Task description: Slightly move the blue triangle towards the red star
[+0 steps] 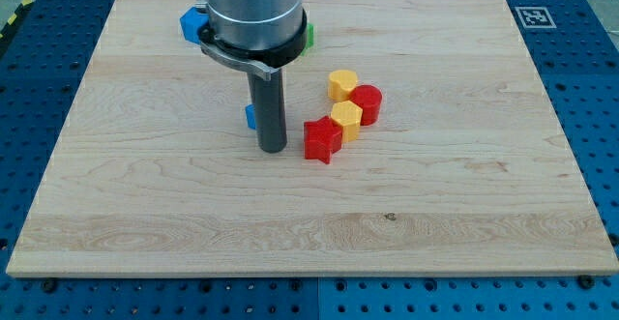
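Bright blocks on pale wood

Red star (pixel 322 139) and red round block (pixel 368 103); two yellow blocks (pixel 342 84) (pixel 347 119); blue pieces (pixel 191 23) (pixel 250 117); a green sliver (pixel 309 36); dark rod (pixel 270 112); light-grained board (pixel 435 204); blue perforated table (pixel 590 78).

Wooden board (pixel 464 194), light grain, on blue pegboard bench (pixel 29 78). On it, centre: red star (pixel 322 139), yellow block (pixel 346 120), red cylinder (pixel 367 103), yellow block (pixel 341 84), clustered, touching. Top-left: blue block (pixel 191 23); green block (pixel 309 36) and small blue block (pixel 250 117), both partly hidden.
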Controlling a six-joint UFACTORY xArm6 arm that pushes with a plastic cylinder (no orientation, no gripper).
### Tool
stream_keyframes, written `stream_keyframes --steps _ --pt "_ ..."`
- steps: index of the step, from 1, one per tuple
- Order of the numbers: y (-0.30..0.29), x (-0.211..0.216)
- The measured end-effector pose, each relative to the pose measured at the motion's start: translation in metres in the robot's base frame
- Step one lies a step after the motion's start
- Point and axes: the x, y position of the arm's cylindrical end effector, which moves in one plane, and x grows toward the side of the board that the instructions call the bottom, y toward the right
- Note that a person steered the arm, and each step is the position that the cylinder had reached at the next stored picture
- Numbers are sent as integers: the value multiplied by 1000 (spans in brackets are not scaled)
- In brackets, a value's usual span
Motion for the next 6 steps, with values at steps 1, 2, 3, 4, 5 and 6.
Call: stream_keyframes --steps 1,2,3,4,5,6 --pt "-12 0" --pt "-50 -10" --pt "-67 -50" --pt "-67 -76" --pt "-60 -69" --pt "-49 -52"
